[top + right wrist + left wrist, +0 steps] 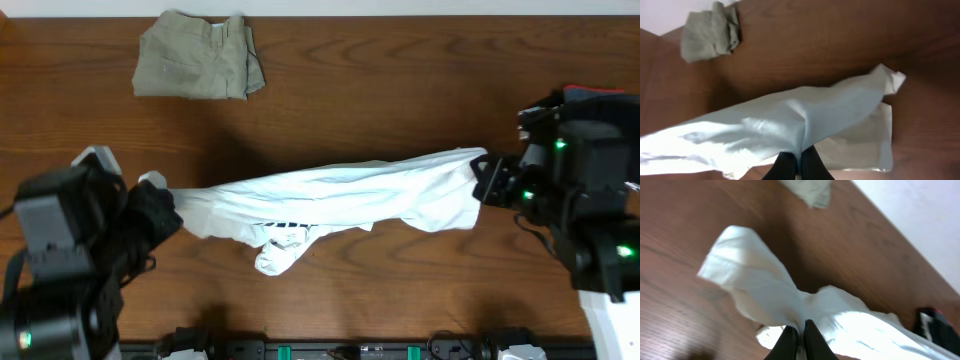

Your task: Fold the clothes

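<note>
Your left tool was pinched shut on one end of the large white cotton T-shirt. Its two dark fingers were pressed together with cloth bunched between them. Your right tool was clamped just as narrow on the opposite end of the same shirt, with fabric fanning away from its fingers.

From above, the shirt hung between the two tools as a long, rope-like band across the middle of the dark brown wooden surface. It ran from the left arm over to the right arm. It was gathered and twisted, not flat. A loose fold drooped from its lower edge near the left end, showing a trace of black print. The drooping part appeared to touch the wood. I could not tell whether the rest was lifted clear.

Holding both ends and drawing them apart was probably meant to pull the garment open, so it could be laid out smooth before any fold. Judged that way, the folding of this shirt had not yet begun.

The folded khaki-beige trousers lay well apart at the far edge, left of centre, out of the working area. A black bundle of cloth sat near the right arm, partly hidden.

The risk was that the bunched cloth would settle twisted instead of spreading.
</note>
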`<move>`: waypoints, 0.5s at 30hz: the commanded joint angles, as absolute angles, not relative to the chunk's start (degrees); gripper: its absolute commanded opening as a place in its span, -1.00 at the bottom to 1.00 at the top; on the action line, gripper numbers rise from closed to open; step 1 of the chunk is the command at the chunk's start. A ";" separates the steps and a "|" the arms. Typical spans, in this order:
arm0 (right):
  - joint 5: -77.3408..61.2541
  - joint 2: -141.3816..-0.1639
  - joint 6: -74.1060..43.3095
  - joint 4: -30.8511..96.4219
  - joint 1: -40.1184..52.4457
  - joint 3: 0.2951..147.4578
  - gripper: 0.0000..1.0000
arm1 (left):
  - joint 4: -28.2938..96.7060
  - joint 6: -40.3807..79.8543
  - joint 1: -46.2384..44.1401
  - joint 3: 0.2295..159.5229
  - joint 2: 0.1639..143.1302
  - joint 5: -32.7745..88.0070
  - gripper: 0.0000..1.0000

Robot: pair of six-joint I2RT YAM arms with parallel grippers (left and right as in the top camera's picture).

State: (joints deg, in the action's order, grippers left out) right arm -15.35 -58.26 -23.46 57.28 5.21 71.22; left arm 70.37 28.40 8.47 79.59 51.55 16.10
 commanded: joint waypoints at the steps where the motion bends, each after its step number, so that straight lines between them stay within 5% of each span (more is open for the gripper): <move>1: -11.90 -57.65 -23.53 59.83 4.34 78.26 -0.98 | 70.41 27.42 8.64 82.85 49.43 21.56 -0.88; 15: -4.38 -57.65 -23.09 71.64 4.34 103.50 -0.97 | 74.48 30.30 8.67 113.49 49.06 26.39 -0.88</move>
